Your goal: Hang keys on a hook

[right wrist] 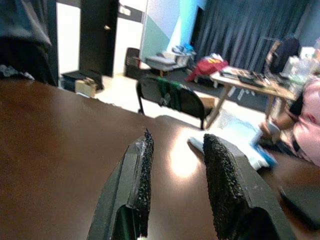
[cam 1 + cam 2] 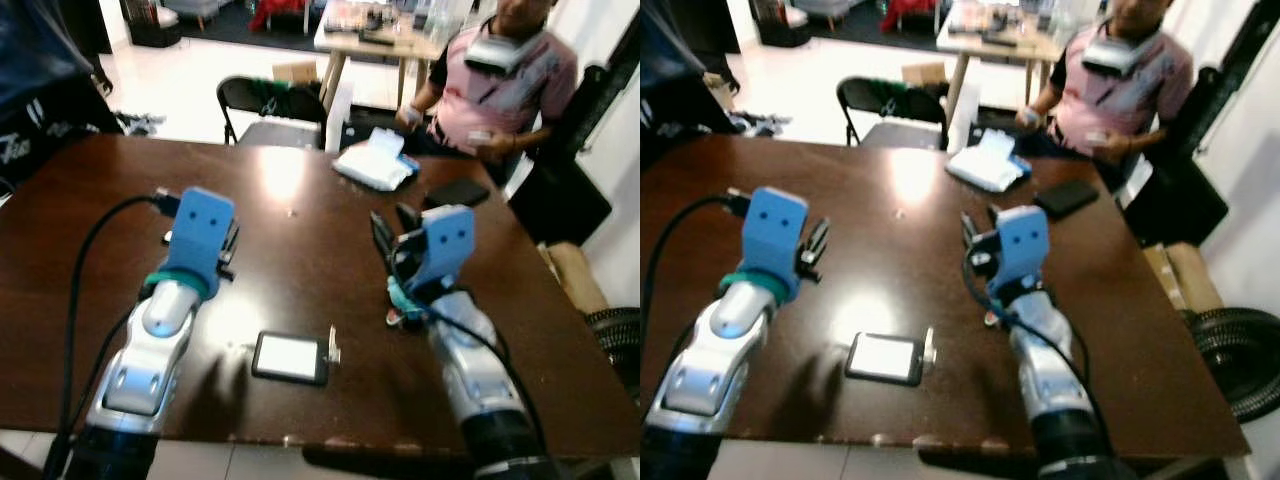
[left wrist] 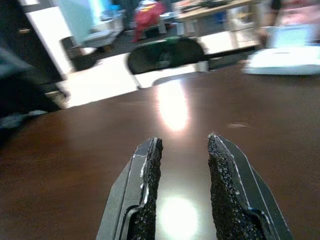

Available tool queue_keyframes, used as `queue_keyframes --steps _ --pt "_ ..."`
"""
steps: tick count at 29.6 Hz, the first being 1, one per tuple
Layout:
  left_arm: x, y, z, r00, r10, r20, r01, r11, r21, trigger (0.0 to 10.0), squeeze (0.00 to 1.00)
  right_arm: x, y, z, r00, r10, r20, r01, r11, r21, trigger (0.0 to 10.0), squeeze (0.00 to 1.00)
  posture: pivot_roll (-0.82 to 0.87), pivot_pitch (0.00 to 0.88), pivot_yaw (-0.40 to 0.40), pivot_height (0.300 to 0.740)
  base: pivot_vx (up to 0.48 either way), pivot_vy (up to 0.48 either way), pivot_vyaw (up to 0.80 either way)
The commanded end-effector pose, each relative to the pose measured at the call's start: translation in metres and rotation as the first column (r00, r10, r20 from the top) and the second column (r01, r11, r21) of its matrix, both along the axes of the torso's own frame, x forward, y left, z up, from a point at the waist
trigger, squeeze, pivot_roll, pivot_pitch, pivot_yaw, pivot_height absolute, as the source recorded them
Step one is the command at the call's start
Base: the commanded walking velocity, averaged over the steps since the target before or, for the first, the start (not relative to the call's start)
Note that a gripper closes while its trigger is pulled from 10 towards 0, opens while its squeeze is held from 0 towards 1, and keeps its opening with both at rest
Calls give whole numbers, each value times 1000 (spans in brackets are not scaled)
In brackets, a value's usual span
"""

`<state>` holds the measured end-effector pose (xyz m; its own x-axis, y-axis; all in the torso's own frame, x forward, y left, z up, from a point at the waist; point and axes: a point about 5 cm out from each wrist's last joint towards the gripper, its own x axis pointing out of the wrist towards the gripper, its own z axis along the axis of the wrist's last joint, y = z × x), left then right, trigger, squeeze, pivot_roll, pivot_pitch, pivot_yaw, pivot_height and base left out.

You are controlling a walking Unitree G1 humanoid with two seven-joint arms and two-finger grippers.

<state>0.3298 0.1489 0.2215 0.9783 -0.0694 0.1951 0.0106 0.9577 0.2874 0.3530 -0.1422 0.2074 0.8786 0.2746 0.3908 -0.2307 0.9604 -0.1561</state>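
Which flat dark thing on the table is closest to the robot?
The shiny phone-like slab near the table's front edge, between both arms. The other dark flat one lies far across, near the seated person.

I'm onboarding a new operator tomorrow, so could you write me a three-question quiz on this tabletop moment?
1. True or false: the left gripper is clamped on a set of keys.
2. Multiple choice: what lies on the dark wooden table between the two arms, near its front edge? A) a mug B) a flat rectangular device with a pale screen C) a bowl
3. Short answer: where does the white packet lie relative to the person seated beyond the table?

Key
1. False: its fingers stand apart with nothing between them, as do those of the right gripper.
2. B, the flat device.
3. On the table's far side, just in front of the person.
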Motion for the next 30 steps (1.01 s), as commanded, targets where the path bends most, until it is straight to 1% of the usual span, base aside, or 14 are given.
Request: queue_keyframes --steps 1,6,8,9,11,13,14,15,22,24,25,26,27,30 --pt "0 6 -7 999 30 -27 -30 1000 3 10000 0 -1 7 -6 1000 23 -14 -23 1000 8 10000 0 80 28 31 740 244 0 0" --pt "1 7 -12 996 -30 -81 34 999 43 10000 0 -1 7 -5 1000 23 -13 -22 1000 5 10000 0 80 28 31 740 0 0 0" --pt "-7 7 -16 975 -187 -124 204 968 149 10000 0 -1 7 -5 1000 21 -13 -21 1000 2 10000 0 77 24 31 740 0 0 0" --pt "-7 7 -16 975 -187 -124 204 968 149 10000 0 -1 7 -5 1000 21 -13 -21 1000 2 10000 0 77 24 31 740 0 0 0" --pt "-21 6 -23 924 -324 -201 367 899 240 10000 0 -1 4 -6 1000 17 -15 -17 1000 -3 10000 0 78 27 28 740 0 0 0" --pt "-34 3 -32 866 -414 -280 484 834 264 10000 0 0 3 -6 1000 16 -20 -17 1000 -17 10000 0 80 28 28 740 0 0 0" --pt "-34 3 -32 866 -414 -280 484 834 264 10000 0 0 3 -6 1000 16 -20 -17 1000 -17 10000 0 80 28 28 740 0 0 0" --pt "-40 2 -38 842 -431 -324 520 809 276 10000 0 0 4 -7 999 28 -22 -29 999 -44 10000 0 79 30 27 740 0 0 0" --pt "-47 5 -47 823 -416 -387 540 784 307 10000 0 -1 10 -10 996 79 -36 -82 991 -102 10000 0 79 31 27 740 0 0 0" --pt "-59 3 -58 770 -445 -458 607 732 309 10000 0 -4 24 -16 984 162 -69 -172 972 -162 10000 0 86 37 26 740 0 0 0" --pt "-59 3 -58 770 -445 -458 607 732 309 10000 0 -4 24 -16 984 162 -69 -172 972 -162 10000 0 86 37 26 740 0 0 0" --pt "-74 1 -70 687 -474 -551 696 648 309 10000 0 -3 29 -16 979 188 -81 -199 964 -178 10000 0 89 37 27 740 0 0 0" --pt "-74 1 -70 687 -474 -551 696 648 309 10000 0 -3 29 -16 979 188 -81 -199 964 -178 10000 0 89 37 27 740 0 0 0" --pt "-83 2 -81 626 -478 -616 747 593 300 10000 0 -1 25 -14 983 167 -78 -178 969 -173 10000 0 83 34 32 740 0 0 0"
